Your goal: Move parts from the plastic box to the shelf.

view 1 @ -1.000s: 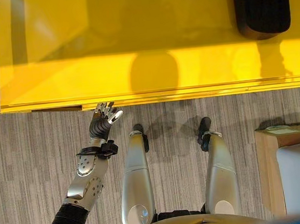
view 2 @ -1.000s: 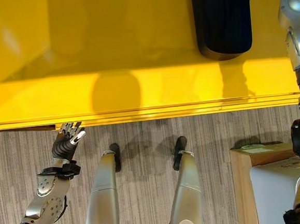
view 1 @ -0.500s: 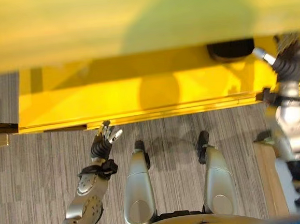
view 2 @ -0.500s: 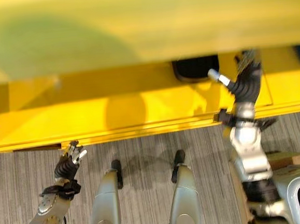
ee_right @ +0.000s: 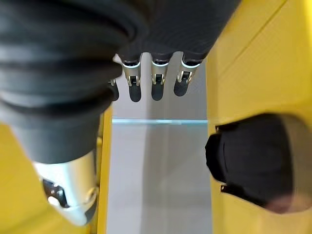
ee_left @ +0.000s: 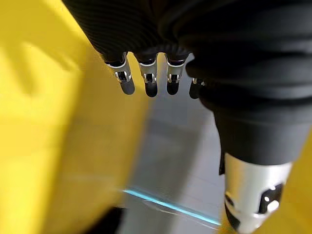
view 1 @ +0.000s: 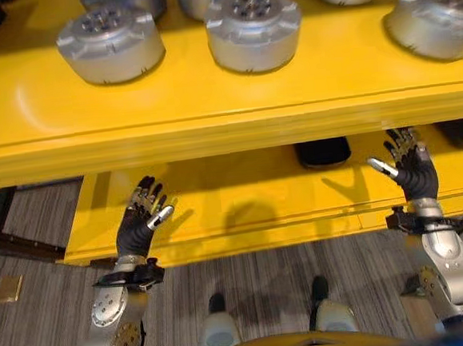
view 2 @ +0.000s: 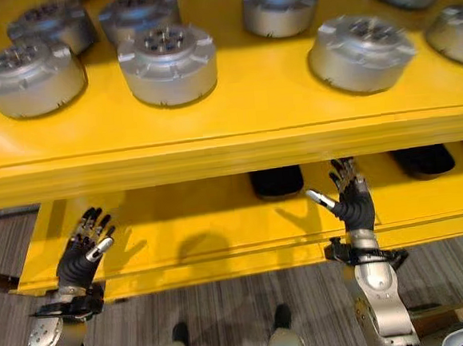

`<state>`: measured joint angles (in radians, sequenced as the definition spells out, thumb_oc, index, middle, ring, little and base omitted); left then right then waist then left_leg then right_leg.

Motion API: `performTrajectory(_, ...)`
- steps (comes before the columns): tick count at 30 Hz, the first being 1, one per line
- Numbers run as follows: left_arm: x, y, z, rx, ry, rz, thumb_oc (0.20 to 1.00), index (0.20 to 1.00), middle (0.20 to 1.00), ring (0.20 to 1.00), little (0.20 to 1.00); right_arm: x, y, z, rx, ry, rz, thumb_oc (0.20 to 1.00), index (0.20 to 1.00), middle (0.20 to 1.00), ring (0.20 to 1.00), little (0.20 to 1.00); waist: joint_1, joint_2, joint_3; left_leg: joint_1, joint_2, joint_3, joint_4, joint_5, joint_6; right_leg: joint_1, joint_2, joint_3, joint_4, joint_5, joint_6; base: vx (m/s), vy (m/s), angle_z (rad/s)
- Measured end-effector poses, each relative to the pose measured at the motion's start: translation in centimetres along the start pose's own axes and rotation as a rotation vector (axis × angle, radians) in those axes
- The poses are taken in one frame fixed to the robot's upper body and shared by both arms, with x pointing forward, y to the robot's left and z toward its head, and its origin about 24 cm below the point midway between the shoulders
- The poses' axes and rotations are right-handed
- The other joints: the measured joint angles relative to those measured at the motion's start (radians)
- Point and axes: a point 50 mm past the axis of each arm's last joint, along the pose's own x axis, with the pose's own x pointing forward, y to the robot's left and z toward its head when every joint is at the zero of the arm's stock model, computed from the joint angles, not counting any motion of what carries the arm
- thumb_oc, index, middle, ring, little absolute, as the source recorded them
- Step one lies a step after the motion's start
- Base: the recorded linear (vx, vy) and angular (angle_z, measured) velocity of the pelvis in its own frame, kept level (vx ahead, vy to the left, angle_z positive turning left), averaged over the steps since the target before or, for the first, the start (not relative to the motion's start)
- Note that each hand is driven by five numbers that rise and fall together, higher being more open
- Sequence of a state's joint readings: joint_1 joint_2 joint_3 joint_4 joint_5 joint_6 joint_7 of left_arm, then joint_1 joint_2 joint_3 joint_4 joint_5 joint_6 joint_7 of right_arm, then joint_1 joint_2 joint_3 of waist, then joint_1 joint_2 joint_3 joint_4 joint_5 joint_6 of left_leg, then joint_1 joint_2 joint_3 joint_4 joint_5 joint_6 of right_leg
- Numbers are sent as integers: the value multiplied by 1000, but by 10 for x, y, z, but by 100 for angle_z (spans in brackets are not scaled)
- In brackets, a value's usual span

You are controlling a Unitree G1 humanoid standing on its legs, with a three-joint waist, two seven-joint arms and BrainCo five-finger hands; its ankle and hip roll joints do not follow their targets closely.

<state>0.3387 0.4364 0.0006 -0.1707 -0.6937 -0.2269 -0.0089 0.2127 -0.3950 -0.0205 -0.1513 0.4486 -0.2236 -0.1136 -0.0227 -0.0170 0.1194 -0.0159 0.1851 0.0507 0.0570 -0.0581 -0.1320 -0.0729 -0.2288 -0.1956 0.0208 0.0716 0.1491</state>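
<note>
both hands are empty, fingers straight and spread: left hand (view 1: 143, 220) and right hand (view 2: 351, 202) held up just in front of the lower yellow shelf (view 1: 243, 212). the right hand's nearer to the black part (view 1: 323, 151) tucked under the upper level. further back, the silver round parts (view 2: 167, 63) sit above both hands on the top level. can't make out the plastic box.

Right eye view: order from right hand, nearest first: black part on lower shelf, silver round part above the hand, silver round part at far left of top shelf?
1. Black part, lower shelf, just left of the right hand.
2. Silver round part, top shelf, above the hand.
3. Silver round part, far left of top shelf.
</note>
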Motion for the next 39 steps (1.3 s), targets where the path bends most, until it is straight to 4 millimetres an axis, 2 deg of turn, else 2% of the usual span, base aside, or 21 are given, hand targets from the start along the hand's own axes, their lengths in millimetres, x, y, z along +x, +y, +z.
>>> performTrajectory(5, 1, -7, -10, -21, 6, 13, 1000, 1000, 1000, 1000, 1000, -11, 6, -28, 58, 141, 20, 1000, 1000, 1000, 1000, 1000, -21, 12, -44, 61, 5, 54, -68, 34, -9, 14, 22, 35, -66, 41, -5, 39, -6, -28)
performTrajectory(12, 6, -18, -16, -25, 21, -18, 1000, 1000, 1000, 1000, 1000, -12, 7, -32, 90, 168, 33, 1000, 1000, 1000, 1000, 1000, -60, 57, -60, 101, 38, 110, -100, 42, -7, 5, 57, 81, -74, 50, -5, 1, -116, -23)
performTrajectory(16, -2, -19, -30, -53, 64, 14, 1000, 1000, 1000, 1000, 1000, -10, 5, -30, 70, 165, 57, 1000, 1000, 1000, 1000, 1000, -35, 99, -28, 57, 117, 111, -59, 43, 4, -72, 138, 91, 32, -1, -61, -68, -231, -15)
performTrajectory(17, 0, -19, -29, -48, 62, 9, 1000, 1000, 1000, 1000, 1000, -9, 4, -30, 64, 168, 57, 1000, 1000, 1000, 1000, 1000, -37, 81, -10, 31, 124, 86, -16, 48, 12, -106, 143, 103, 81, -35, -81, -74, -196, -14)
performTrajectory(18, -3, -16, -35, -46, 91, 23, 1000, 1000, 1000, 1000, 1000, -8, 4, -31, 64, 170, 51, 1000, 1000, 1000, 1000, 1000, -15, 71, 1, 11, 131, 56, 13, 82, 58, -106, 164, 96, 90, -39, -90, -67, -215, 26)
performTrajectory(19, -1, -11, -42, -35, 130, 36, 1000, 1000, 1000, 1000, 1000, -7, 0, -31, 58, 166, 35, 1000, 1000, 1000, 1000, 1000, -15, 25, 23, -71, 116, -12, 99, 187, 110, -122, 156, 87, 107, -57, -118, 10, -101, 21)
performTrajectory(20, 1, -11, -43, -39, 131, 38, 1000, 1000, 1000, 1000, 1000, -5, 3, -30, 79, 158, 31, 1000, 1000, 1000, 1000, 1000, -4, -2, 38, -88, 71, -74, 138, 168, 77, -109, 142, 107, 91, -47, -129, 22, -44, 3)
performTrajectory(21, -4, -9, -46, -37, 149, 46, 1000, 1000, 1000, 1000, 1000, 0, 8, -28, 107, 143, 42, 1000, 1000, 1000, 1000, 1000, 19, -27, 42, -78, -34, -183, 125, 105, 26, -113, 125, 136, 72, -35, -131, 22, -30, -54)
performTrajectory(22, -7, -9, -47, -40, 154, 56, 1000, 1000, 1000, 1000, 1000, 5, 14, -24, 127, 121, 64, 1000, 1000, 1000, 1000, 1000, 35, -53, 44, -69, -184, -349, 84, 57, 27, -124, 108, 186, 45, -7, -129, 8, -16, -76)
performTrajectory(23, -6, -11, -48, -52, 148, 58, 1000, 1000, 1000, 1000, 1000, 10, 19, -21, 134, 103, 85, 1000, 1000, 1000, 1000, 1000, 44, -51, 41, -69, -294, -446, 59, 28, 57, -138, 105, 223, 33, 3, -119, 10, 7, -61)
performTrajectory(24, -4, -16, -47, -73, 134, 55, 1000, 1000, 1000, 1000, 1000, 14, 22, -22, 135, 106, 96, 1000, 1000, 1000, 1000, 1000, 39, -28, 42, -76, -382, -474, 53, -2, 112, -136, 117, 236, 25, 6, -116, 63, 71, -52)
performTrajectory(25, 0, -19, -43, -76, 113, 39, 1000, 1000, 1000, 1000, 1000, 13, 23, -25, 136, 120, 101, 1000, 1000, 1000, 1000, 1000, 36, -5, 39, -72, -403, -461, 62, -23, 145, -130, 159, 234, 31, 8, -117, 80, 135, -43)
performTrajectory(26, 2, -21, -37, -76, 84, 26, 1000, 1000, 1000, 1000, 1000, 8, 24, -30, 145, 146, 107, 1000, 1000, 1000, 1000, 1000, 29, 3, 36, -65, -388, -447, 87, -31, 178, -130, 198, 240, 36, 7, -118, 98, 219, -51)
performTrajectory(28, 5, -23, -34, -73, 73, 12, 1000, 1000, 1000, 1000, 1000, 2, 27, -32, 161, 161, 114, 1000, 1000, 1000, 1000, 1000, 33, 0, 34, -71, -363, -375, 84, -30, 207, -129, 212, 254, 24, -1, -108, 44, 160, -73)
performTrajectory(29, 6, -23, -35, -75, 78, 9, 1000, 1000, 1000, 1000, 1000, 1, 25, -31, 161, 158, 109, 1000, 1000, 1000, 1000, 1000, 29, 4, 34, -72, -331, -329, 65, -11, 231, -145, 222, 245, 81, -41, -116, 33, 175, -79)
performTrajectory(31, 8, -25, -34, -72, 74, -2, 1000, 1000, 1000, 1000, 1000, -1, 22, -32, 163, 165, 96, 1000, 1000, 1000, 1000, 1000, -2, 2, 25, -56, -330, -297, 68, -6, 234, -166, 183, 240, 251, -108, -102, 4, 225, -51)
performTrajectory(32, 6, -22, -33, -44, 82, -12, 1000, 1000, 1000, 1000, 1000, -4, 25, -34, 179, 174, 95, 1000, 1000, 1000, 1000, 1000, 5, -33, 1, -58, -356, -264, 65, -9, 235, -151, 130, 255, 218, -139, -88, -40, 180, -71)
performTrajectory(33, 6, -21, -35, -43, 96, -5, 1000, 1000, 1000, 1000, 1000, -2, 26, -35, 185, 174, 99, 1000, 1000, 1000, 1000, 1000, 16, -16, 6, -54, -344, -248, 65, -6, 240, -149, 145, 269, 206, -141, -80, -34, 129, -88)
performTrajectory(34, 5, -20, -36, -38, 99, -5, 1000, 1000, 1000, 1000, 1000, -2, 28, -34, 189, 171, 105, 1000, 1000, 1000, 1000, 1000, 16, -8, 7, -55, -340, -240, 63, -4, 238, -148, 146, 271, 188, -137, -76, -34, 104, -97)
performTrajectory(35, 6, -21, -36, -39, 98, -6, 1000, 1000, 1000, 1000, 1000, -1, 32, -34, 189, 177, 124, 1000, 1000, 1000, 1000, 1000, 13, 22, 18, -52, -327, -210, 43, 13, 227, -144, 142, 274, 176, -111, -45, -33, 83, -65)
performTrajectory(39, 11, -22, -32, -35, 79, -16, 1000, 1000, 1000, 1000, 1000, 0, 39, -35, 202, 186, 156, 1000, 1000, 1000, 1000, 1000, 5, 12, 25, -37, -336, -123, 32, 25, 227, -160, 130, 313, 149, -58, -48, -97, 111, -62)
